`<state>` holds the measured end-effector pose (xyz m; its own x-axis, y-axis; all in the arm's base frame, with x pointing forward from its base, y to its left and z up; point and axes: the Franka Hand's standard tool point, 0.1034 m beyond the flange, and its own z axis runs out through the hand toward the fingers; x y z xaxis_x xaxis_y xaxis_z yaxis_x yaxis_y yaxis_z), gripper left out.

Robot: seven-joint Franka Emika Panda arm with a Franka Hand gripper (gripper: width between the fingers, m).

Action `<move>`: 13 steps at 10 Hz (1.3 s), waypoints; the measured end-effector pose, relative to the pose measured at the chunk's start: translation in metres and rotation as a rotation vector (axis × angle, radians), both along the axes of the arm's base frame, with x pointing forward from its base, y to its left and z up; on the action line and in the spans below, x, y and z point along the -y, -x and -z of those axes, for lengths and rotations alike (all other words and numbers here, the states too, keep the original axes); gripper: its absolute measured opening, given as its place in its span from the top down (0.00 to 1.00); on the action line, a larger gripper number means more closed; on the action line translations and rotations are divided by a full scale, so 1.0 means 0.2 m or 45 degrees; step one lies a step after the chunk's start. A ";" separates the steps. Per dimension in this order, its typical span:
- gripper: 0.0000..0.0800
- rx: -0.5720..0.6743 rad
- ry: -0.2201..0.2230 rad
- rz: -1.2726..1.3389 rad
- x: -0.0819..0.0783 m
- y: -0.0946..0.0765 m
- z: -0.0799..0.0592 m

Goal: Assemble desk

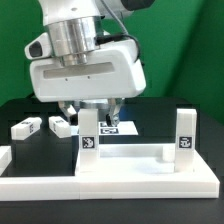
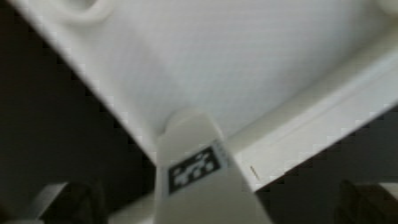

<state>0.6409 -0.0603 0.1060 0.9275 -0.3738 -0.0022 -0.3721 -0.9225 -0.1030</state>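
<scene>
My tool (image 1: 92,110) is open: its fingers (image 2: 63,200) stand wide on both sides of the near upright leg (image 1: 88,133), and as far as the wrist view shows they do not touch it. This leg stands on the desk top (image 1: 130,178), at the end toward nine o'clock in the exterior view. The far upright leg (image 1: 185,131) stands at the end toward three o'clock. One loose leg (image 1: 26,127) and the other loose leg (image 1: 60,126) lie on the dark table (image 1: 15,108), at about nine o'clock from my tool and apart from the desk top. I cannot tell if the leg below me is seated fully. I think the main danger is in going away from it: if I rise on a slanted path, one finger can catch the top of the leg and make it lean or come loose. A push from the side can also slide the whole desk top on the table.
</scene>
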 end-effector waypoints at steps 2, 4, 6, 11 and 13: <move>0.19 0.013 0.074 -0.344 0.01 -0.01 0.01; 0.20 0.009 0.069 -0.275 0.01 -0.01 0.02; 0.64 -0.005 0.060 -0.081 0.00 -0.01 0.02; 0.64 -0.055 -0.010 0.760 -0.01 -0.03 0.02; 0.64 -0.112 -0.161 1.241 0.00 -0.03 0.02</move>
